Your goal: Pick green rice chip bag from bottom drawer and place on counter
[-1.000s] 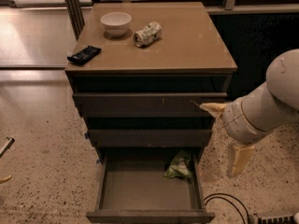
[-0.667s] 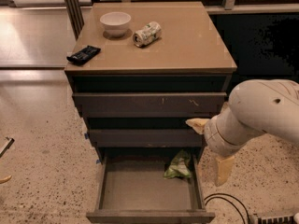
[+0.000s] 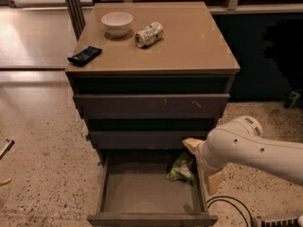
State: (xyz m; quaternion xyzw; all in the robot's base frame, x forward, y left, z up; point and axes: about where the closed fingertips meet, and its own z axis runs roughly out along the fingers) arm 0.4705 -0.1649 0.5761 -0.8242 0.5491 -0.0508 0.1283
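Observation:
The green rice chip bag [image 3: 180, 169] lies crumpled in the back right corner of the bottom drawer [image 3: 151, 217], which is pulled open. My gripper [image 3: 200, 166] hangs at the drawer's right side, right beside the bag, on the white arm [image 3: 255, 150] that comes in from the right. Its two tan fingers [image 3: 213, 181] stand apart, open and empty; I cannot tell if one touches the bag. The tan counter [image 3: 194, 46] tops the cabinet above.
On the counter stand a white bowl [image 3: 117, 22], a whitish crushed can [image 3: 149, 34] and a flat black packet [image 3: 84, 55] at the left edge. The two upper drawers [image 3: 151, 105] are shut. A black cable [image 3: 227, 203] lies on the speckled floor right of the drawer.
My arm has swung left and down from the cabinet's right side. The gripper has come from beside the middle drawers down to the open bottom drawer, next to the green bag.

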